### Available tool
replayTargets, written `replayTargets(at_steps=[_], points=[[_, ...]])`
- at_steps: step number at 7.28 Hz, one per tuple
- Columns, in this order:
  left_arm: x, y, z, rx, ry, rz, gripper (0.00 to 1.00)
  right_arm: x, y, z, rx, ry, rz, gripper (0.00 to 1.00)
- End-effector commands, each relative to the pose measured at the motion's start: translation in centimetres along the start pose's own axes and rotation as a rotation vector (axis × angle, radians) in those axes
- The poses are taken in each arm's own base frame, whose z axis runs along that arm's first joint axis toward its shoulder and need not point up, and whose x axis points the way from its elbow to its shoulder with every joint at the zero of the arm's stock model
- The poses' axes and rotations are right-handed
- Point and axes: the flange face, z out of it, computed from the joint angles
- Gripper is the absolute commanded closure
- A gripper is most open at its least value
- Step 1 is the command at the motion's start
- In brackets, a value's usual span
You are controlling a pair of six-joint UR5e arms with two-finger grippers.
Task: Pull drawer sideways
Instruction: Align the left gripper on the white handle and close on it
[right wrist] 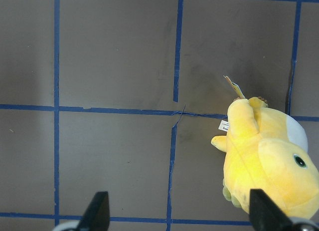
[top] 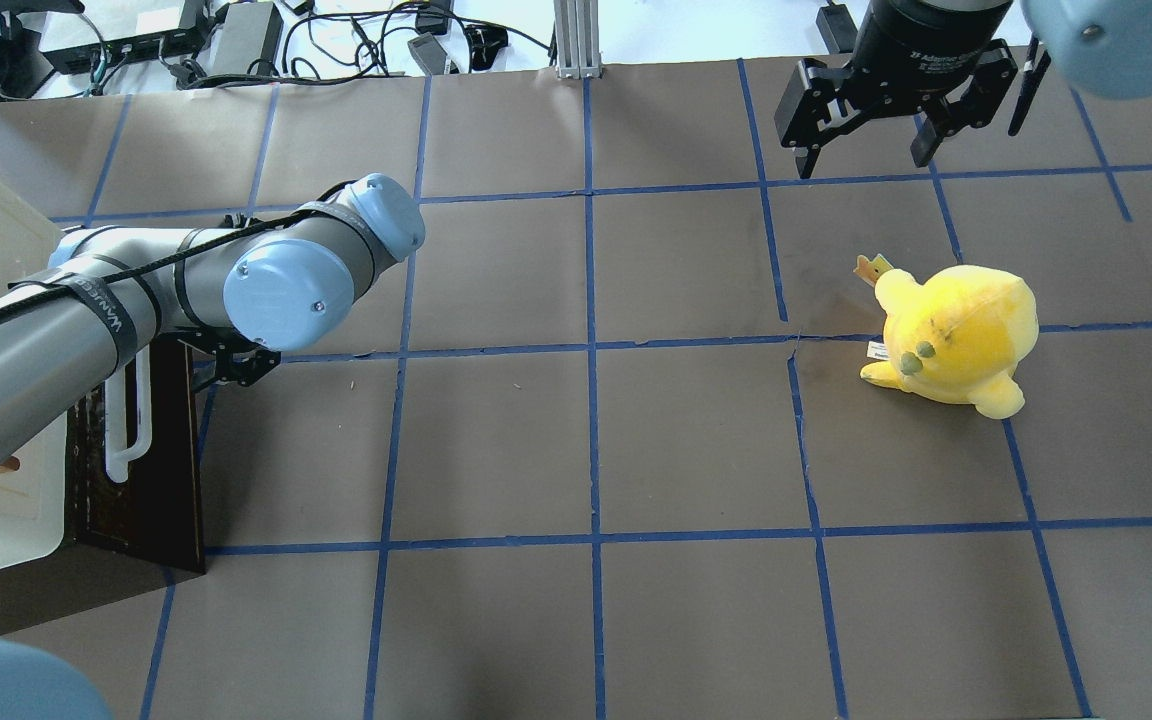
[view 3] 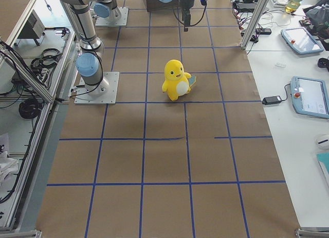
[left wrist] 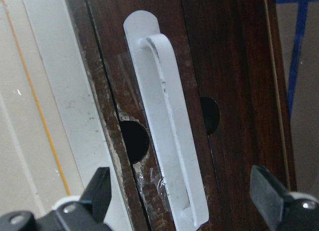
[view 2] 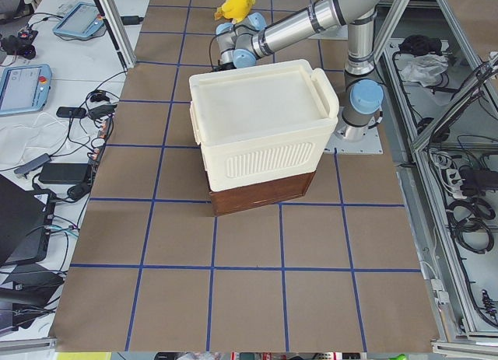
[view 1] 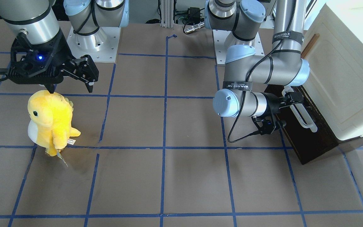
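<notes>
The drawer (view 1: 307, 138) has a dark brown front and a long white bar handle (view 1: 302, 118), and sits low under the cream cabinet. It also shows in the overhead view (top: 151, 470) and in the left wrist view (left wrist: 234, 91). My left gripper (view 1: 285, 110) is open right in front of the handle (left wrist: 169, 141). Its fingers (left wrist: 97, 191) stand on either side of the bar's lower end without touching it. My right gripper (top: 864, 160) is open and empty, hanging above the table beyond the plush toy.
A cream-white cabinet (view 1: 342, 78) with a small brown handle stands above the drawer at the table's left end (view 2: 264, 134). A yellow plush toy (top: 956, 335) stands on the right half, under and beside the right gripper (view 1: 69, 88).
</notes>
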Motion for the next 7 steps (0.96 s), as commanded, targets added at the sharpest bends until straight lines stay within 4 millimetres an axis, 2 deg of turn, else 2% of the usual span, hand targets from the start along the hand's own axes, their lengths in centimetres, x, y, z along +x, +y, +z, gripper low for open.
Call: replayTargets(at_steps=[1, 3, 4, 5, 7], points=[[0.7, -1.0, 1.1, -0.016, -0.008, 0.009, 0.0, 0.0, 0.0, 0.0, 0.0, 0.0, 0.0, 0.0], [1.5, -2.4, 1.6, 0.024, -0.102, 0.026, 0.0, 0.0, 0.0, 0.0, 0.0, 0.0, 0.0, 0.0], [2.0, -2.4, 1.6, 0.025, -0.106, 0.035, 0.0, 0.0, 0.0, 0.0, 0.0, 0.0, 0.0, 0.0], [1.7, -2.3, 1.4, 0.029, -0.107, 0.035, 0.0, 0.0, 0.0, 0.0, 0.0, 0.0, 0.0, 0.0], [2.3, -2.5, 1.7, 0.022, -0.106, 0.034, 0.13, 0.0, 0.0, 0.0, 0.0, 0.0, 0.0, 0.0]])
